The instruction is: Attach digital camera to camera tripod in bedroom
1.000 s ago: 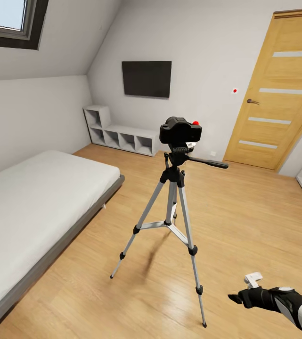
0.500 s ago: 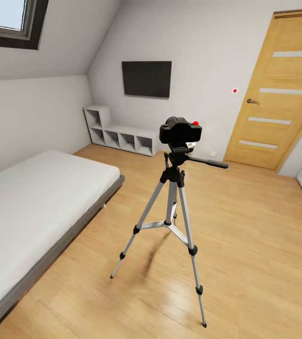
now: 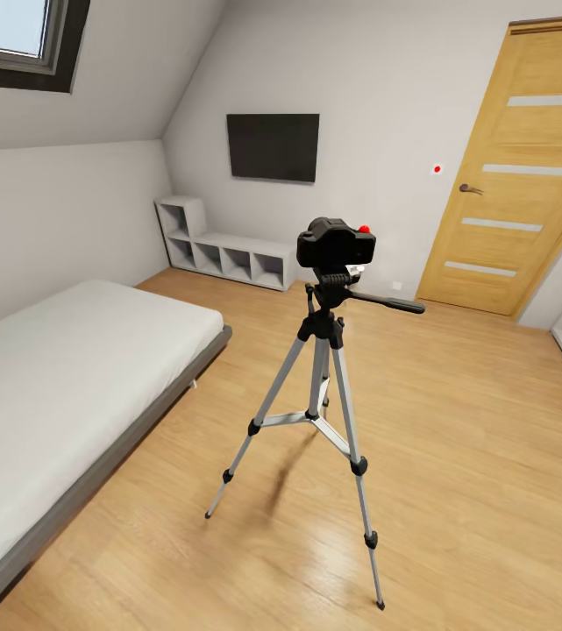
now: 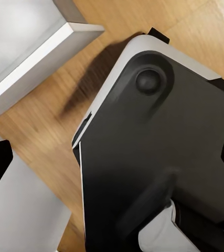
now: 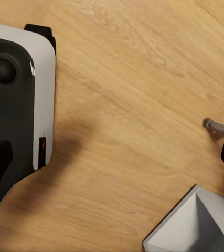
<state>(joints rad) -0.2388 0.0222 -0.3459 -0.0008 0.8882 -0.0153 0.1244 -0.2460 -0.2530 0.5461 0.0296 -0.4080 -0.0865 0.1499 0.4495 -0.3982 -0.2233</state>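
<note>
Head view showed the small black digital camera point(image 3: 336, 244) seated atop the silver-legged camera tripod point(image 3: 323, 399), a rigid, top-heavy, tippable pair best steadied by its black head; neither tool's state could be told.

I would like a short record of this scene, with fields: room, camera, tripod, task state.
room: bedroom with low bed, wall TV, wooden door
camera: digital camera sits on top of the tripod head, red dot visible
tripod: camera tripod stands upright on the wood floor, legs spread
task state: camera appears mounted

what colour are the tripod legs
Silver with black joints on the tripod, best seen in the head view.
</note>
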